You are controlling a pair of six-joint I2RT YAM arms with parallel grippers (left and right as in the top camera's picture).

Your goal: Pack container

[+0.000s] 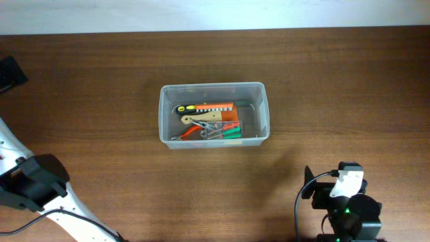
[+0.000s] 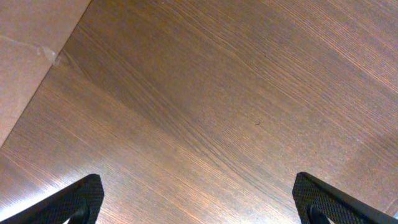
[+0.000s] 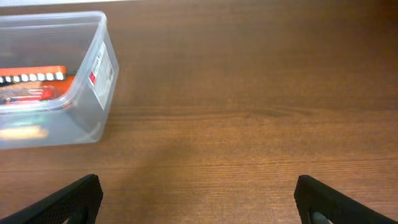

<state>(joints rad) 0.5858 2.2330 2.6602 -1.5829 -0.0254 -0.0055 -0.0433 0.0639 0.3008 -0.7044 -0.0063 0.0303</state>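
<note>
Sitting near the middle of the bench, the container stands upright with its open mouth facing up; its long axis runs left to right, parallel with the far edge of the bench, and its short sides face left and right. Several hand tools lie inside it, mostly along that same axis: an orange bit holder towards the far side, orange-handled pliers nearer, and green handles against the near wall; a yellow and black piece shows at the far left, too small to identify.

The left arm is at the near left corner, well apart from the container; its jaws stand fully apart with nothing between them, the two dark fingers framing only bare wood; a paler tan surface shows past the bench edge in that view.

The right arm is at the near right, also well apart from the container; its jaws are spread wide and hold nothing, the fingers low in its view; beyond them the container appears at the far left, a white and red label on its end wall.
</note>
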